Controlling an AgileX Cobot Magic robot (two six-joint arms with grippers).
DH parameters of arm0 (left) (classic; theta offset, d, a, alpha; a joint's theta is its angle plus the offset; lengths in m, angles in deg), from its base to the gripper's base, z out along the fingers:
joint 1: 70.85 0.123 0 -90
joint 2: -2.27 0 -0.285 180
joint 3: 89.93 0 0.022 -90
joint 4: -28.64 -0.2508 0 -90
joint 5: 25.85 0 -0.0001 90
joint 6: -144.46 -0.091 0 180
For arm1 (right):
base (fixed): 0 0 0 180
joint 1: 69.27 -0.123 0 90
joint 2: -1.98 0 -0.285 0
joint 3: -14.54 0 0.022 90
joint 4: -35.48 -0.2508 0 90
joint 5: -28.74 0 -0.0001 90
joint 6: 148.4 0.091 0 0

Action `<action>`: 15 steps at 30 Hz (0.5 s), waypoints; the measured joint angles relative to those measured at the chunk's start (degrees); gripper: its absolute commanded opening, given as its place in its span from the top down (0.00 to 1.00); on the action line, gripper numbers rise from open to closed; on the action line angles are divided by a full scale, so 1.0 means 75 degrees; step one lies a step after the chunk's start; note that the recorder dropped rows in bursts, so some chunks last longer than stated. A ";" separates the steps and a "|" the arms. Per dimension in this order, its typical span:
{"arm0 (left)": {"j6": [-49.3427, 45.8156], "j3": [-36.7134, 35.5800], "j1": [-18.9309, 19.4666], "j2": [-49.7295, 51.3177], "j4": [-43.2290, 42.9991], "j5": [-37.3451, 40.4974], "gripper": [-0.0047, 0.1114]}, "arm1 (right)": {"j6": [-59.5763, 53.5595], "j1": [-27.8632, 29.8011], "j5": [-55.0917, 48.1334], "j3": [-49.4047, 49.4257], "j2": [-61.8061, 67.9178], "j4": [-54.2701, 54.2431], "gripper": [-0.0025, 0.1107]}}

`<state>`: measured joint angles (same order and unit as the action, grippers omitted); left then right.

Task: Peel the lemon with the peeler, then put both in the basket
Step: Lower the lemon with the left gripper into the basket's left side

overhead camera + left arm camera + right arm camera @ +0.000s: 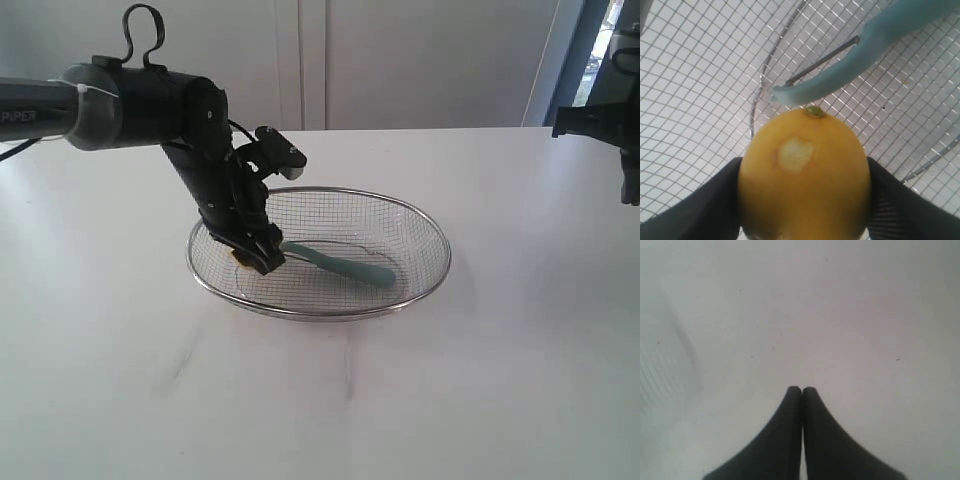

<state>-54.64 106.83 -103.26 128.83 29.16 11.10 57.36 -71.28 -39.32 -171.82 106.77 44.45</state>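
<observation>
Left gripper [256, 256] jaws wide, clamping small yellow oval lemon [805, 175] at left end of silver wire-mesh basket [400, 225], frame centre. Pale-teal-handled peeler [345, 264] inside basket beside it. Right gripper [801, 391] closed, empty.

peeler [345, 265] lies across basket [320, 316] floor, just beside lemon [805, 180].

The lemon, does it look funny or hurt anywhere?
Yes: the lemon, held by the left gripper over the basket, has one small pale patch where yellow skin is missing. The rest is yellow, but for a small green spot at the top. The peeler lies inside the basket.
</observation>
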 measured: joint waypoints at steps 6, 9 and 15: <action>0.0000 0.0000 0.0000 0.0000 0.0000 -0.0033 0.91 | 0.0000 0.0000 0.0000 0.0000 0.0000 0.0000 0.98; 0.0000 0.0000 0.0000 0.0000 0.0000 -0.0033 0.75 | 0.0000 0.0000 0.0000 0.0000 0.0000 0.0000 0.98; 0.0000 0.0000 0.0000 0.0000 0.0000 -0.0033 0.38 | 0.0000 0.0000 0.0000 0.0000 0.0000 0.0000 0.98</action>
<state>-54.64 106.83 -103.26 128.83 29.16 10.85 57.36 -71.28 -39.32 -171.82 106.77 44.45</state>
